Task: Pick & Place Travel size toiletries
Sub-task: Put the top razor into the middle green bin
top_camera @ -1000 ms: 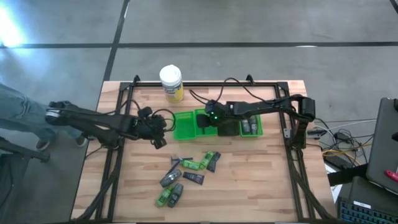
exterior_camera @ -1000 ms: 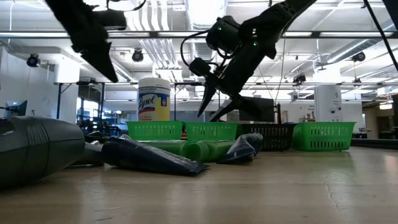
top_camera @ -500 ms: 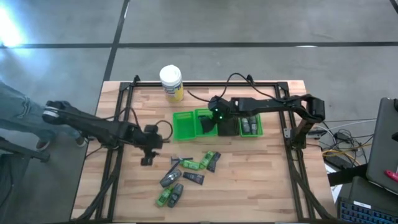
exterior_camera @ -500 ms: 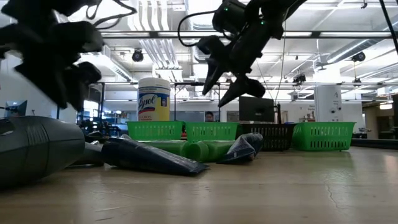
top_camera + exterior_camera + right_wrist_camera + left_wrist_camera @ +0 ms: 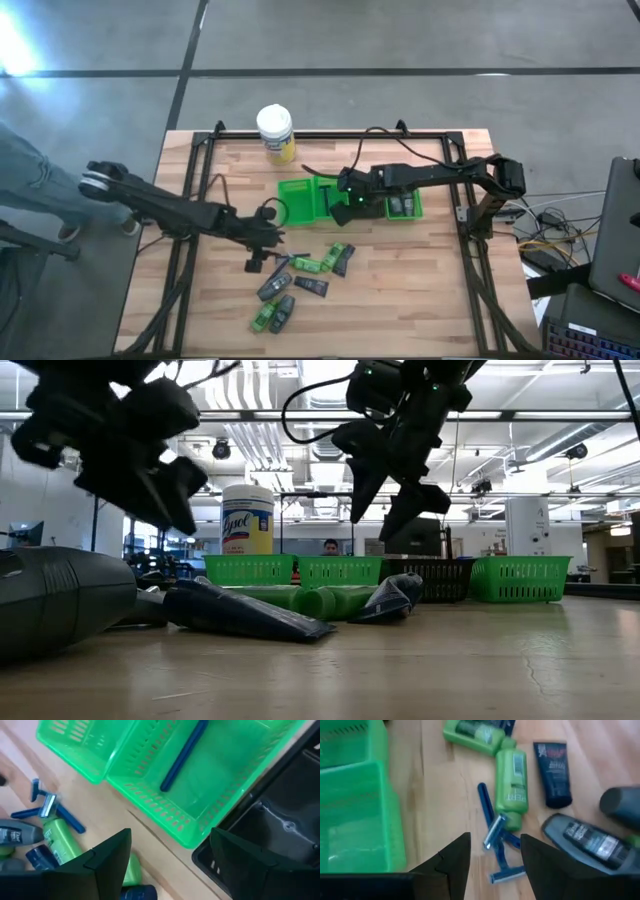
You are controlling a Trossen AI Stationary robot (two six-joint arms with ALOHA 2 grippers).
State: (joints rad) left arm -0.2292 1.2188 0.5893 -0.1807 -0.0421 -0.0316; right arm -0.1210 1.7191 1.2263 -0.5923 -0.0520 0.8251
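The toiletries (image 5: 305,275) lie in a loose pile on the table's near middle: green bottles (image 5: 511,787), dark tubes (image 5: 552,770), a grey bottle (image 5: 590,840) and blue razors (image 5: 497,850). My left gripper (image 5: 262,255) hangs open just above the pile's left end, its fingers either side of the razors (image 5: 283,258) without touching them. My right gripper (image 5: 340,207) is open and empty above the green trays (image 5: 300,200). One blue razor stick (image 5: 182,755) lies flat inside the second green tray (image 5: 200,780).
A row of small trays sits at the table's middle: two green ones, a black one (image 5: 370,205) and another green one (image 5: 405,205) holding dark items. A white-lidded yellow-labelled jar (image 5: 275,133) stands near the far edge. Bare wood lies to the right of the pile.
My left gripper has swung from beside the leftmost green tray toward the table's near edge and right, coming down over the pile's left end. My right gripper has risen and shifted slightly toward the near edge above the trays. The toiletries have stayed put.
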